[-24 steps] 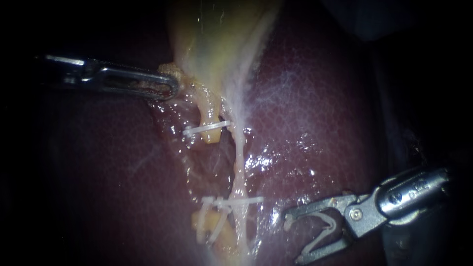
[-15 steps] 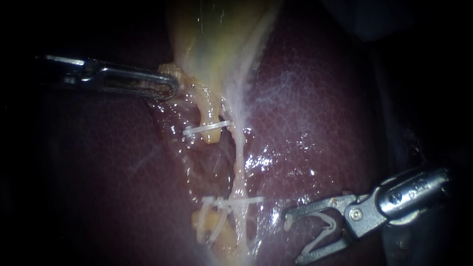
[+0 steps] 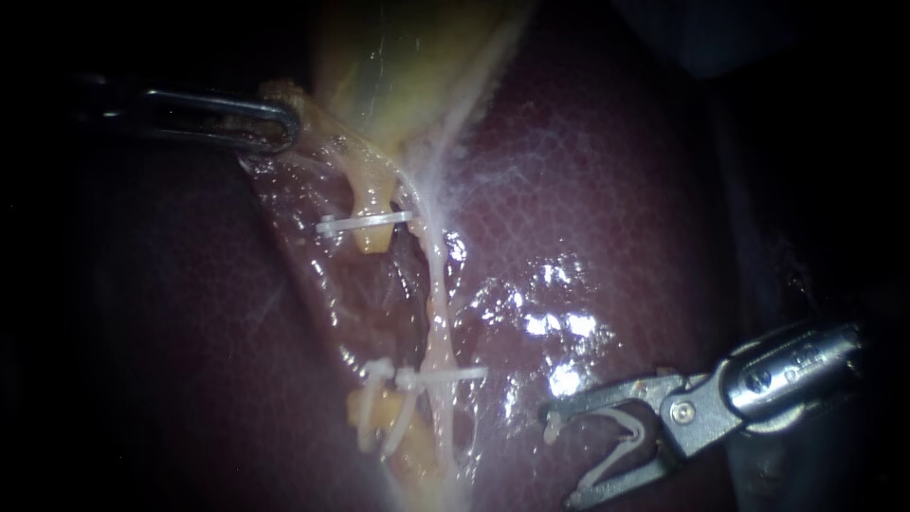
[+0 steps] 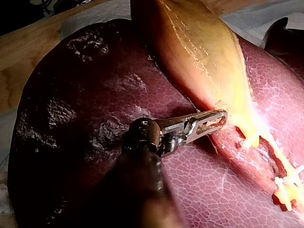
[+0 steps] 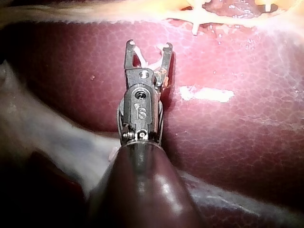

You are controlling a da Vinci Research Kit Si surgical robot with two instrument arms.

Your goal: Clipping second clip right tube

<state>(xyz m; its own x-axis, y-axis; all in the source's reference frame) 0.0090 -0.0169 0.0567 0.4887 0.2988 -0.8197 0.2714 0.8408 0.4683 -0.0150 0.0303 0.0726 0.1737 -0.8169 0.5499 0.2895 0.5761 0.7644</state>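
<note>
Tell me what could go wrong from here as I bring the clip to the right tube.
1. The right tube looks thin and taut under the left instrument's pull on the gallbladder; nudging it with the right instrument could tear it.
2. A lower clip already crosses that tube; the loaded clip might land on it or knock it.
3. The right jaws sit over bare liver and could scrape it.

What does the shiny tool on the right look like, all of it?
The right instrument is shiny grey metal: a round shaft coming in from the right, a hinge with a pin, then two slim jaws with hooked tips, standing wide apart. A white V-shaped clip sits between them, one leg along each jaw. The jaws lie low over the wet, dark red liver, well apart from the right tube.
</note>
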